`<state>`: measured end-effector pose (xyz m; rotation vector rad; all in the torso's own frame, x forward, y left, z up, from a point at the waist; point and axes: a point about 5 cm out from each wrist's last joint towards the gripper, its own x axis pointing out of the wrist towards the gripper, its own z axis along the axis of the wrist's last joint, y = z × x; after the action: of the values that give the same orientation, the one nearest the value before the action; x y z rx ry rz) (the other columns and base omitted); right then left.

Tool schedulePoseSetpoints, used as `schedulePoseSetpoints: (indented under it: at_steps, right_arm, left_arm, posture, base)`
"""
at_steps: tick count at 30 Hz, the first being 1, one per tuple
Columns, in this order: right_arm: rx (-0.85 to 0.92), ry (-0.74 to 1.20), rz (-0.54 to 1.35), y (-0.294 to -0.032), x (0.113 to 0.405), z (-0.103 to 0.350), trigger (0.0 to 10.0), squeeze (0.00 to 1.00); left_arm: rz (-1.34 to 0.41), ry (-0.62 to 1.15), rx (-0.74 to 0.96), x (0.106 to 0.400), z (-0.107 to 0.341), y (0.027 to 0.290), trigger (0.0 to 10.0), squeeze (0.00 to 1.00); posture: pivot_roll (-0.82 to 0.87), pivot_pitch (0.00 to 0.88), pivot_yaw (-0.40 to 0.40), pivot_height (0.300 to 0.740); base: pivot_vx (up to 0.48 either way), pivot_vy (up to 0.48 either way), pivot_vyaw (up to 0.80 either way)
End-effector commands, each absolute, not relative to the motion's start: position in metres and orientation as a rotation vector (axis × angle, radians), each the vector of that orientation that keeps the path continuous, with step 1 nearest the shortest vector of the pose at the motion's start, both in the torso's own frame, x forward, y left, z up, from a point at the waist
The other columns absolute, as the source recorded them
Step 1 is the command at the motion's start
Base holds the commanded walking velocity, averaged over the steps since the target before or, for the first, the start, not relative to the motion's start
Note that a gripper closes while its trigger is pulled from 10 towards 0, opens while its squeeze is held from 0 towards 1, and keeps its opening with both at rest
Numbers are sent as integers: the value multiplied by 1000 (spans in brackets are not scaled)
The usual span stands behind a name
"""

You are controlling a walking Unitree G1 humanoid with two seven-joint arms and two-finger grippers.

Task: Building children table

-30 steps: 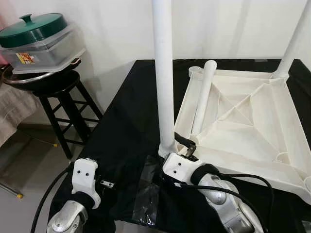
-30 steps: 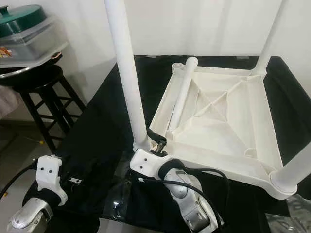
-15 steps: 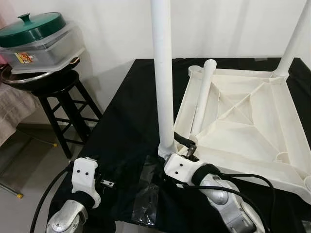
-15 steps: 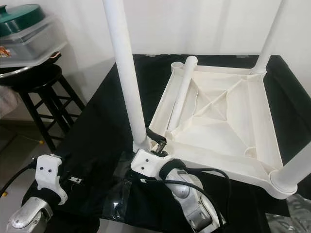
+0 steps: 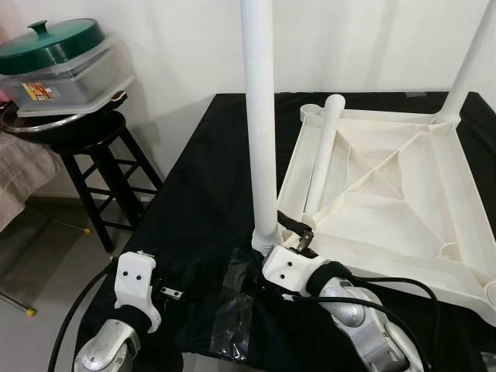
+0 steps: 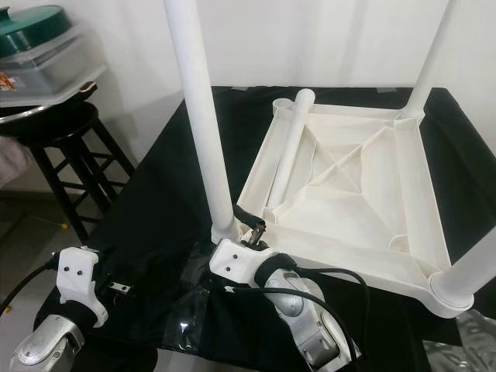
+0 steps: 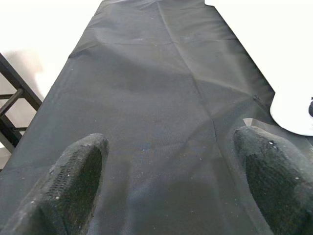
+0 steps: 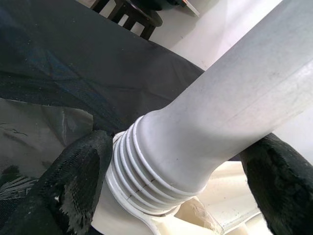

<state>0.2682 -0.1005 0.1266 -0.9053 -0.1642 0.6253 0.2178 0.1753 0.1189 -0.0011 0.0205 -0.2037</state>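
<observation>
The white plastic table top (image 5: 387, 194) lies upside down on a black cloth (image 5: 201, 186). One white leg (image 5: 260, 116) stands upright in its near left corner socket. My right gripper (image 8: 176, 171) is open around this leg's ribbed base, one black finger (image 8: 73, 181) on each side. Two more legs stand at the far right corner (image 5: 469, 66) and the near right corner (image 6: 473, 267). A loose leg (image 5: 324, 151) lies inside the top along its left side. My left gripper (image 7: 168, 142) hovers open over bare cloth at the near left.
A black stool (image 5: 93, 147) stands left of the table, carrying a metal tray and a clear container with a green lid (image 5: 54, 46). A clear plastic patch (image 5: 236, 310) lies on the cloth at the front edge. A white wall is close behind.
The upright leg has tipped very slightly at its top, with my right gripper still around its base. The left arm has not moved.
</observation>
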Motion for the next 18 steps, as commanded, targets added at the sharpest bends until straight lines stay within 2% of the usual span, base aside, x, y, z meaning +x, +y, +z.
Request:
schedulePoseSetpoints:
  at_steps: [1,18]
  right_arm:
    - [-926,-186,705,-90,263,122,10000,0]
    - [-926,-186,704,-91,262,120,10000,0]
  left_arm:
    - [-195,28,17,216,120,179,10000,0]
    - [-201,35,19,215,119,177,10000,0]
  posture:
    - [-52,94,78,740]
    - [-45,73,78,740]
  base:
    - [0,0,0]
    - [0,0,0]
